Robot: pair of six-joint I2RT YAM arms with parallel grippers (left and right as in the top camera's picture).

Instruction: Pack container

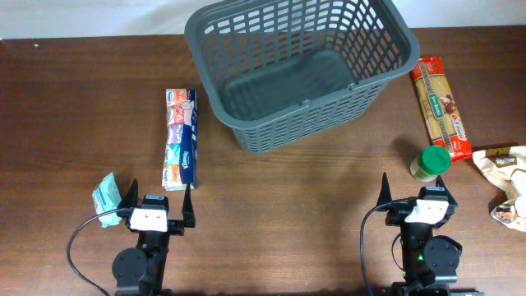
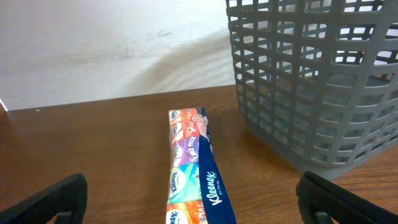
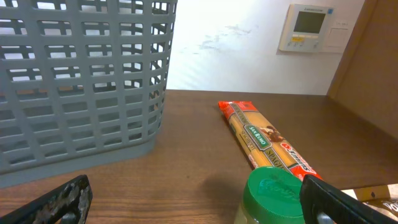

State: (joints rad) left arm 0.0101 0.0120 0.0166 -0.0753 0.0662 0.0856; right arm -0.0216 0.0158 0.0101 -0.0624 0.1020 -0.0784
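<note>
From overhead, the container [image 1: 279,131] stands at the far middle of the worktop [image 1: 74,99] and its solid bottom is bare. Nothing is packed yet, so I judge the whole job is left to do. The goods all lie outside it: a tissue pack [image 1: 181,138] to its left, a pasta packet [image 1: 441,107] to its right, a green-lidded jar [image 1: 430,162], a small teal packet [image 1: 106,197] and a crumpled bag [image 1: 509,185] at the right edge. The left hand [image 1: 159,197] and the right hand [image 1: 415,193] wait at the near edge, fingers spread wide, holding nothing. The left wrist view has the tissue pack straight ahead between the parted fingers, with the lattice wall beyond on the right. The right wrist view shows the jar's lid close by, the pasta behind it and the basket wall on the left.
</note>
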